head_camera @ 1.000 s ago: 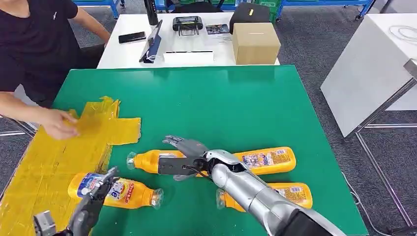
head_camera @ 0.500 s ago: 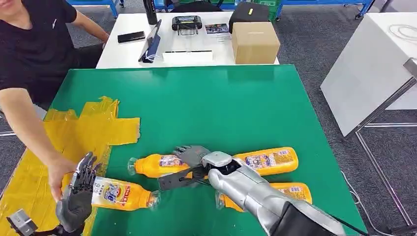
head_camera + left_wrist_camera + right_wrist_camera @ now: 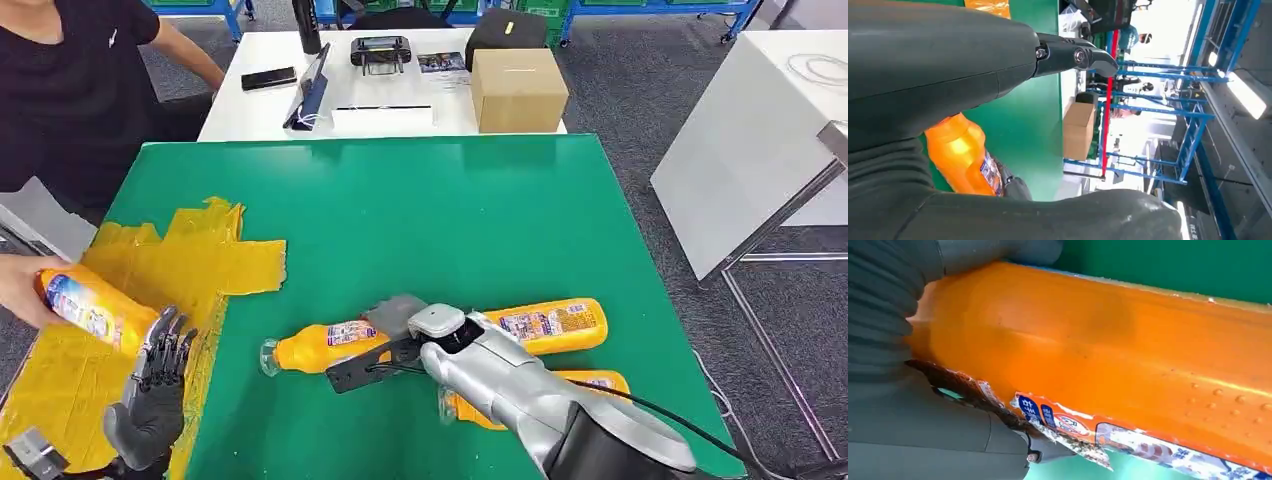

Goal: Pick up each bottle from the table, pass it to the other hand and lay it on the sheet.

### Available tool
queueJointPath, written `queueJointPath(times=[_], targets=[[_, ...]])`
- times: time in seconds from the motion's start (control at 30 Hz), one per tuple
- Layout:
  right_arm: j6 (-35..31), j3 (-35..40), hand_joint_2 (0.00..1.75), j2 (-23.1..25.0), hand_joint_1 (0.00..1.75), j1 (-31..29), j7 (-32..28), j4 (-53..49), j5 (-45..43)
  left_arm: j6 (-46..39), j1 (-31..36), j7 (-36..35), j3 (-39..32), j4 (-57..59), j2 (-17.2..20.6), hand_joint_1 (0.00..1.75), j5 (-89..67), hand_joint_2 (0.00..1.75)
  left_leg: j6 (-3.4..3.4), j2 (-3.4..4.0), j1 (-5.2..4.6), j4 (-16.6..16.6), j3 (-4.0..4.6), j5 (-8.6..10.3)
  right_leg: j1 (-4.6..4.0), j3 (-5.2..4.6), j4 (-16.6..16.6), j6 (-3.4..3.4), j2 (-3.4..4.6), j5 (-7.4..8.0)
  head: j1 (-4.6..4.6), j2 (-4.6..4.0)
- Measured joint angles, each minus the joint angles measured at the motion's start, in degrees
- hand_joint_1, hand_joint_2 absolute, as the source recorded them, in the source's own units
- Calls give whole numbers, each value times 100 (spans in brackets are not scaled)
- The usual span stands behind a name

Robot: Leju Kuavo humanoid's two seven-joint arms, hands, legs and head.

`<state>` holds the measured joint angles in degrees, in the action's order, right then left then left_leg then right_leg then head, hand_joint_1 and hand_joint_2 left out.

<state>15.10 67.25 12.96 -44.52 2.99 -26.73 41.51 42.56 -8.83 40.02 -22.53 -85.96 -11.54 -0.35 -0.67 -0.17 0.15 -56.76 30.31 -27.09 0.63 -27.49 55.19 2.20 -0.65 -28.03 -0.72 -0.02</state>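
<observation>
While close up, fingers [image 3: 948, 440] touch bottle [image 3: 1108, 365].

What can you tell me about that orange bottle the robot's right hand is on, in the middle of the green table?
The orange bottle looks like opaque orange plastic, with a clear cap end pointing toward the yellow sheet and a printed label with blue and red marks around its middle. It lies on its side on the green table. The right hand is wrapped over its far end; the close-up shows the label torn and peeling by the fingers.
</observation>
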Motion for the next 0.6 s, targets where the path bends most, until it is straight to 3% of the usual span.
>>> queueJointPath(times=[0.17, 0.27, 0.3, 0.43, 0.6], targets=[[-156, 2, 175, 13, 175, 9, 33, 22, -83, -7, 11, -151, -64, 0, -44, 0, 164, 0, 0, 0, 0, -1, 8, 1, 0, 46, 1, 1, 0, 1, 0, 0], [-629, -142, 175, 13, 175, 131, 53, 22, -347, -100, 36, -511, -175, 0, -105, 0, 532, 0, 0, 2, 0, -1, 9, 0, 0, 45, 1, 1, 3, 1, 0, 0], [-937, -270, 175, 13, 175, 201, 14, 5, -534, -144, 45, -683, -229, 0, -131, 0, 702, 175, 0, 2, 0, -1, 8, 0, 0, 45, 1, 1, 3, 1, 2, 0], [-1811, -1100, 175, -81, 175, 792, -670, -542, -1459, -281, 40, -1463, -437, 0, -231, 0, 1485, 175, 0, 1, 1, 0, 12, 0, -1, 40, 1, 1, 4, 1, 2, 0], [-2275, -2051, 175, -225, 175, 1891, -857, -2060, -1390, -483, -13, -1998, -634, -26, -404, 0, 1985, 175, 0, -1, 1, -1, 46, 0, -1, 14, 1, 2, 1, 1, 0, 0]])
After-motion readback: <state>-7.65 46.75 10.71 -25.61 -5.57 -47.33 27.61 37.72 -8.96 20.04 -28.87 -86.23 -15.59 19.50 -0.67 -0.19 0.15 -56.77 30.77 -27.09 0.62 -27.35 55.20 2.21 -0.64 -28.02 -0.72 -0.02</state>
